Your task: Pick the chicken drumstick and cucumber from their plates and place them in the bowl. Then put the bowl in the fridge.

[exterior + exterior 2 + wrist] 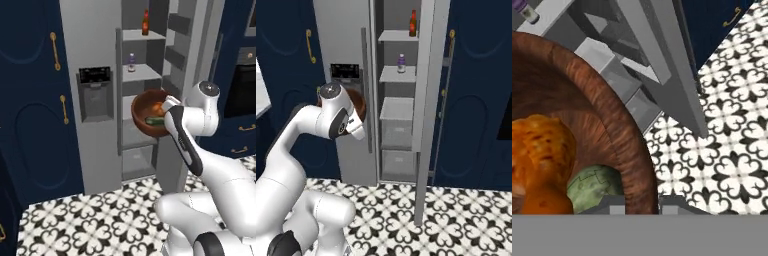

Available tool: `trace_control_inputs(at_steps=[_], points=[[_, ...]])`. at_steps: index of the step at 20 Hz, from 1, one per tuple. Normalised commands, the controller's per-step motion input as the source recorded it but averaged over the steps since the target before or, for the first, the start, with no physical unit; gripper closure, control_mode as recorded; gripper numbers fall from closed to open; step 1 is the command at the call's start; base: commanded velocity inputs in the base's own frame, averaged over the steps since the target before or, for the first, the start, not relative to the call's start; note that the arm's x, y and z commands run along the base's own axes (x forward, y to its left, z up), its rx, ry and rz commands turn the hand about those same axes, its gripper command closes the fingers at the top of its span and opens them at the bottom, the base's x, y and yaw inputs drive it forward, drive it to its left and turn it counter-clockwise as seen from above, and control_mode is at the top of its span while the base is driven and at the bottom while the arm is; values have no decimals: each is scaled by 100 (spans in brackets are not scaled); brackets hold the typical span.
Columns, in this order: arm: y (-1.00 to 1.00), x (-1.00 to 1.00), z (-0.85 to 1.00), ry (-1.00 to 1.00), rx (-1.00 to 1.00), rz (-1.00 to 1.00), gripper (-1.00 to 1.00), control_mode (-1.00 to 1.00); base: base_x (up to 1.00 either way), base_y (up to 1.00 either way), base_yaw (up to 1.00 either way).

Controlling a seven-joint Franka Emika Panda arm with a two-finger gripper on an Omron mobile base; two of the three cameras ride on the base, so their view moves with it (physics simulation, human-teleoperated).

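hand [643, 202]: you pinch the bowl [146, 112] rim
risk: tilt spills drumstick [539, 162], cucumber [594, 185]; bowl clips fridge [137, 75] shelf

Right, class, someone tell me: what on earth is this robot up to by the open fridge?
The white arm's gripper grips the rim of a glossy reddish-brown wooden bowl and holds it up in front of the tall grey steel fridge, whose right door stands open. Inside the bowl lie a golden-orange chicken drumstick and a dark-green cucumber. The bowl is level with the middle shelves, not yet set down.
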Motion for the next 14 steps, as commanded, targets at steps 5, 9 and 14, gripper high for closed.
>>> trace_control_inputs(at_steps=[5, 9, 14], points=[[0, 0, 0, 0, 0, 0, 100, 100, 62, 98, -57], [0, 0, 0, 0, 0, 0, 100, 100, 24, 32, -9], [0, 0, 0, 0, 0, 0, 100, 100, 48, -21, 0]])
